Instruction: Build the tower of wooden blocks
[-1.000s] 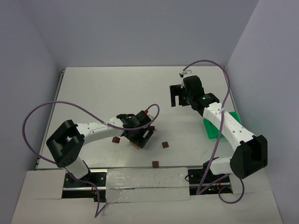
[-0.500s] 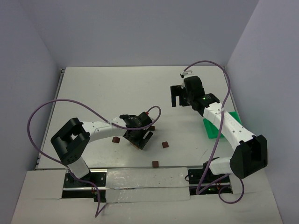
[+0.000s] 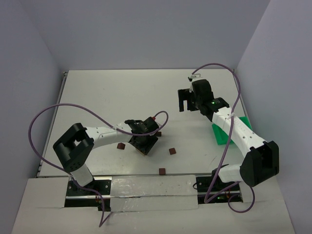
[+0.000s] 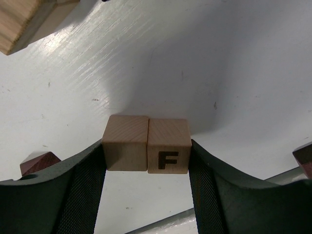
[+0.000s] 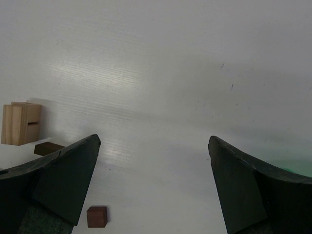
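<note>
Two light tan cubes [image 4: 126,142] stand side by side on the table, the right one marked with a dark F [image 4: 168,145]. My left gripper [image 4: 146,144] is shut on the pair, one finger against each outer face. From above, the left gripper [image 3: 145,145] covers them. A larger light wood piece [image 4: 22,19] lies just beyond, and in the right wrist view it shows as a tan block [image 5: 20,123]. My right gripper [image 3: 187,100] hangs open over the far right of the table, nothing between its fingers [image 5: 73,165].
Dark brown cubes lie loose: one left of the left gripper [image 3: 121,146], one to its right [image 3: 172,151], one near the front edge [image 3: 162,171]. A green bin [image 3: 228,132] sits under the right arm. A purple cable loops over the left arm.
The left gripper's jaws have narrowed onto the two tan cubes, and the left arm has shifted slightly. The right arm has not moved.
</note>
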Robot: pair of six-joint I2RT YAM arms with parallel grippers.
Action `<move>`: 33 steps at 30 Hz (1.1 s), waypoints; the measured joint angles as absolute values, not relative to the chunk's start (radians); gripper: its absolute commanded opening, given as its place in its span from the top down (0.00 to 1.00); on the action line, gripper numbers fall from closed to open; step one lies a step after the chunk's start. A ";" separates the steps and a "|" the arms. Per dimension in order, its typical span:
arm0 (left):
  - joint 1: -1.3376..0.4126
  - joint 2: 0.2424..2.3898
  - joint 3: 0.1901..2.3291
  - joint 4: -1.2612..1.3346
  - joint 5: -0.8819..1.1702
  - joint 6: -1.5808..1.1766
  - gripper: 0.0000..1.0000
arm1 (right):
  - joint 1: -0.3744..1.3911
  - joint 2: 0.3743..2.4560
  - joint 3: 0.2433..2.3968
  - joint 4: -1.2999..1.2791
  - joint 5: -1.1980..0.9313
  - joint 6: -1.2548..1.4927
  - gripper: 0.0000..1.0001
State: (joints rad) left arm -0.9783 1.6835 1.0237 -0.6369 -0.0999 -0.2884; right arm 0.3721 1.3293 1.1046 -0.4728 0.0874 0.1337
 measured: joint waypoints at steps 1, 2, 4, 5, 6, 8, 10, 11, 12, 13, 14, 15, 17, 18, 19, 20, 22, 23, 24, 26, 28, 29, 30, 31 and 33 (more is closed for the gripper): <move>-0.978 1.683 1.024 -0.637 -0.100 -0.285 0.50 | 0.372 1.329 1.105 -0.473 0.087 0.134 0.00; -0.978 1.683 1.024 -0.637 -0.101 -0.281 0.52 | 0.372 1.329 1.105 -0.473 0.087 0.134 0.00; -0.978 1.682 1.024 -0.637 -0.102 -0.273 0.59 | 0.372 1.329 1.105 -0.473 0.085 0.133 0.00; -0.978 1.678 1.024 -0.639 -0.104 -0.260 0.63 | 0.372 1.329 1.105 -0.473 0.085 0.134 0.00; -0.978 1.671 1.024 -0.641 -0.105 -0.246 0.65 | 0.372 1.329 1.105 -0.473 0.085 0.134 0.00; -0.978 1.648 1.025 -0.645 -0.105 -0.206 0.68 | 0.372 1.329 1.105 -0.473 0.085 0.133 0.00; -0.970 1.611 1.030 -0.655 -0.085 -0.150 0.63 | 0.372 1.329 1.105 -0.473 0.084 0.133 0.00; -0.963 1.586 1.033 -0.664 -0.066 -0.117 0.60 | 0.372 1.329 1.105 -0.473 0.084 0.133 0.00; -0.952 1.555 1.038 -0.676 -0.040 -0.084 0.58 | 0.372 1.329 1.105 -0.473 0.082 0.132 0.00; -0.939 1.526 1.046 -0.692 -0.009 -0.048 0.58 | 0.372 1.329 1.105 -0.473 0.080 0.131 0.00; -0.921 1.501 1.065 -0.716 0.032 -0.007 0.62 | 0.372 1.329 1.105 -0.473 0.077 0.129 0.00; -0.902 1.483 1.098 -0.754 0.078 0.042 0.66 | 0.372 1.329 1.105 -0.473 0.073 0.126 0.00; -0.864 1.470 1.181 -0.809 0.150 0.130 0.75 | 0.371 1.329 1.105 -0.474 0.060 0.114 0.00; -0.842 1.467 1.223 -0.826 0.181 0.175 0.82 | 0.371 1.329 1.105 -0.474 0.055 0.108 0.00; -0.822 1.465 1.268 -0.844 0.214 0.220 0.90 | 0.370 1.329 1.105 -0.475 0.047 0.101 0.00; -0.790 1.465 1.309 -0.856 0.242 0.258 0.93 | 0.369 1.329 1.105 -0.476 0.038 0.093 0.00; -0.724 1.469 1.391 -0.880 0.282 0.323 0.96 | 0.368 1.329 1.105 -0.480 0.017 0.079 0.00; -0.693 1.473 1.435 -0.891 0.298 0.353 0.96 | 0.367 1.329 1.106 -0.484 0.003 0.072 0.00; -0.666 1.482 1.478 -0.900 0.308 0.387 0.97 | 0.366 1.329 1.107 -0.489 -0.009 0.064 0.00; -0.641 1.514 1.560 -0.934 0.316 0.440 0.98 | 0.366 1.330 1.117 -0.505 -0.027 0.050 0.00; -0.629 1.558 1.622 -0.967 0.328 0.492 1.00 | 0.365 1.330 1.133 -0.520 -0.039 0.040 0.00; -0.626 1.585 1.642 -0.983 0.334 0.519 1.00 | 0.364 1.332 1.143 -0.526 -0.044 0.031 0.00; -0.626 1.615 1.653 -0.998 0.335 0.544 1.00 | 0.362 1.333 1.152 -0.530 -0.046 0.022 0.00; -0.625 1.645 1.661 -1.014 0.336 0.566 1.00 | 0.359 1.336 1.162 -0.535 -0.048 0.012 0.00; -0.623 1.706 1.667 -1.053 0.336 0.602 1.00 | 0.346 1.348 1.184 -0.545 -0.056 -0.009 0.00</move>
State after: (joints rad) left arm -0.6234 1.7062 1.6674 -1.0533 0.3360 0.6023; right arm 0.3459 1.3478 1.1836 -0.5451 -0.0564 -0.0090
